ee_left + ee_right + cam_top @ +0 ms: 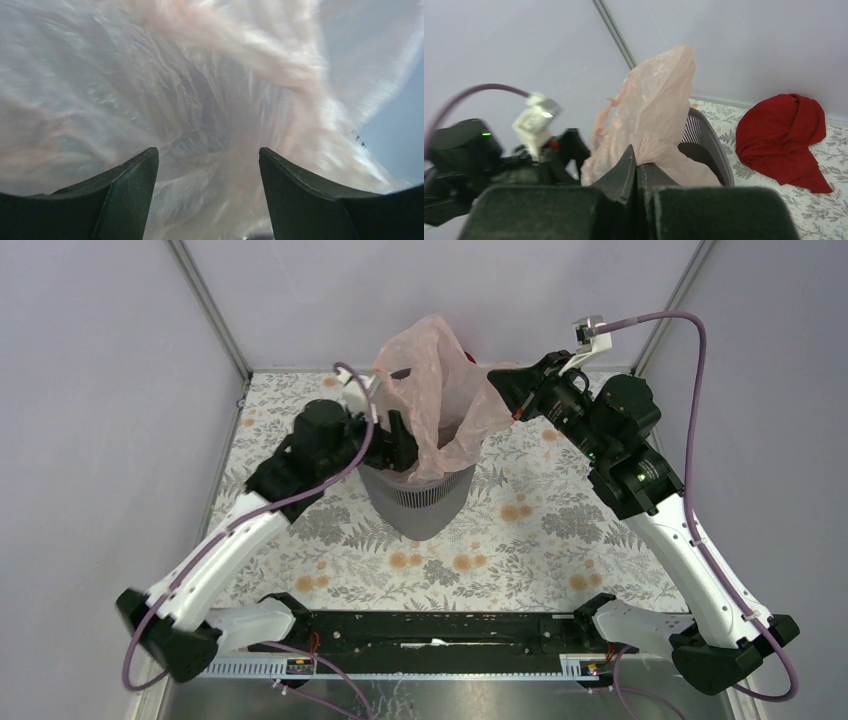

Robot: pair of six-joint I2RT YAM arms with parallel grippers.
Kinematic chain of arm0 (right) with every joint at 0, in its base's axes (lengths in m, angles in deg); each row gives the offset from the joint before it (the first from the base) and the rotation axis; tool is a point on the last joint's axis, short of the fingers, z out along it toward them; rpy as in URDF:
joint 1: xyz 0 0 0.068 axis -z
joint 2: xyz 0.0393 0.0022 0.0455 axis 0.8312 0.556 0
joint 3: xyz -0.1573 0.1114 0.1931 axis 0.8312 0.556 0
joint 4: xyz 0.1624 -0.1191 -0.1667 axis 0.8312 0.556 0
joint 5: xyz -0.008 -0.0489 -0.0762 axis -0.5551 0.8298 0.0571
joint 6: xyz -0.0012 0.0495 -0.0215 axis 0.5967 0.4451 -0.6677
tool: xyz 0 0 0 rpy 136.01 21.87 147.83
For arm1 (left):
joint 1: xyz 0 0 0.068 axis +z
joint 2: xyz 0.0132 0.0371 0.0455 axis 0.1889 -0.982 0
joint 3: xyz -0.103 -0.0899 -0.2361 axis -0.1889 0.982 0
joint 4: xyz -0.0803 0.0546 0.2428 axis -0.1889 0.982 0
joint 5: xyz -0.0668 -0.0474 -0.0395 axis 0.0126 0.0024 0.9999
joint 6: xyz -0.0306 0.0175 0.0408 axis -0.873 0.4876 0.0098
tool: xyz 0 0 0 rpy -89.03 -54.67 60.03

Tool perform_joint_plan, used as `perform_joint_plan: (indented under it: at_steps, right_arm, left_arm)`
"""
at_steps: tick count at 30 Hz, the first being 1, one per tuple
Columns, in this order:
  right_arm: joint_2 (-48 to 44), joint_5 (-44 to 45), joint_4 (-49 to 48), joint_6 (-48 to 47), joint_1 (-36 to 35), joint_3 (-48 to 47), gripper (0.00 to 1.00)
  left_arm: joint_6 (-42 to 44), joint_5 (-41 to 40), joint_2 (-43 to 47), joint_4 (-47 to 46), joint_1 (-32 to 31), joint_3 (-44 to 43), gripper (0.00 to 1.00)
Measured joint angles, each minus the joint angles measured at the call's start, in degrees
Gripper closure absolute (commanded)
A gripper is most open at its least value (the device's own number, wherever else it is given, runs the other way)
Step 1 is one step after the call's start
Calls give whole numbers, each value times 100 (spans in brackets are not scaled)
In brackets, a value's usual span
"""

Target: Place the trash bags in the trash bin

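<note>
The pale pink, filmy trash bag [432,375] stands puffed up above the grey mesh trash bin [420,502], its lower part hanging into the bin's mouth. My right gripper [499,383] is shut on the bag's right edge; the right wrist view shows the jaws [636,161] closed with pink film [655,102] pinched at their tips, just over the bin's rim [710,144]. My left gripper [400,443] is at the bin's left rim, against the bag. In the left wrist view its fingers [207,156] stand wide apart, with wrinkled film [200,75] filling the view beyond them.
A dark red cloth bundle [785,135] lies on the floral tablecloth [540,530] behind and beside the bin. Grey enclosure walls and metal corner posts [210,310] surround the table. Purple cables [690,360] trail off both arms.
</note>
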Motion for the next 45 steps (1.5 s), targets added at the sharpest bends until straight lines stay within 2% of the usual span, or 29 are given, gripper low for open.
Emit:
perform_joint_plan:
  at_steps: [5, 9, 12, 14, 18, 21, 22, 25, 28, 32, 38, 40, 43, 45]
  right_arm:
    - [0, 2, 2, -72, 0, 0, 100]
    - [-2, 2, 2, -136, 0, 0, 100]
    - [-2, 2, 0, -170, 0, 0, 100]
    - [-2, 2, 0, -177, 0, 0, 100]
    - [-2, 2, 2, -199, 0, 0, 100]
    - [-11, 2, 4, -210, 0, 0, 100]
    - [-17, 2, 4, -212, 0, 0, 100]
    - [-55, 4, 4, -212, 0, 0, 100]
    - [-107, 4, 2, -212, 0, 0, 100]
    - [-160, 4, 0, -212, 0, 0, 100]
    - [-164, 2, 2, -201, 0, 0, 100]
    - [-166, -9, 2, -184, 0, 0, 100]
    - [-166, -42, 2, -151, 0, 0, 100]
    - [-166, -44, 4, -146, 0, 0, 100]
  left_arm:
    - [151, -476, 1069, 656, 15, -149, 15]
    - [138, -619, 1397, 1290, 232, -570, 13]
    - [-35, -514, 1180, 1698, 531, -1054, 9]
    - [-310, -396, 780, 1888, 876, -1738, 7]
    - [-850, -278, 39, 1932, 1401, -2544, 8]
    - [-1145, 37, -304, 1945, 1843, -2625, 34]
    - [-1244, 192, -411, 1954, 2020, -2623, 37]
    - [-1502, 632, -640, 1884, 2411, -2507, 37]
    - [-1725, 787, -496, 1709, 2479, -1945, 34]
    - [-2020, 1036, -367, 1609, 2479, -1469, 39]
    - [-2245, 1425, -616, 1147, 2459, -1440, 45]
    - [-2286, 1473, -660, 1003, 2430, -1394, 52]
    - [-2306, 1517, -756, 850, 2354, -1379, 72]
    - [-2247, 1493, -846, 787, 2271, -1379, 82]
